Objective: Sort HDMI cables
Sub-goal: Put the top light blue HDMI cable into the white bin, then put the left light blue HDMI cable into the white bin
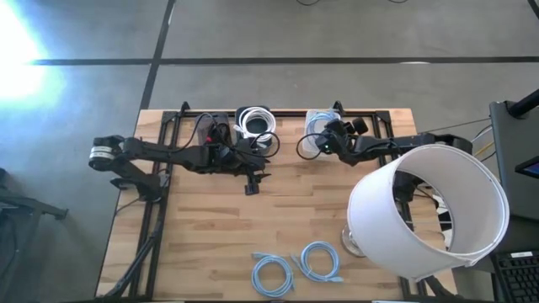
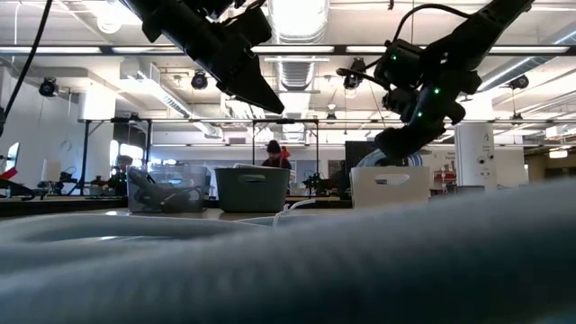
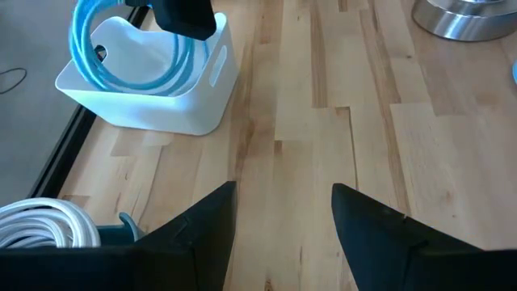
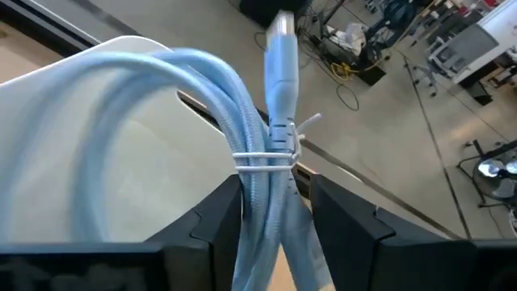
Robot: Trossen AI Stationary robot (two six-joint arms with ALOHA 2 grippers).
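Behind the wooden table, a busy workshop is showing in the low view, where a blurred cable is filling the foreground and hiding the tabletop. A white lampshade is covering the table's right corner. The right gripper is hanging over the white bin at the far edge, its fingers apart around a tied light blue cable coil, contact unclear. The left gripper is hovering over bare planks, fingers wide apart, beside a white coil. Two more blue coils are lying near the front edge.
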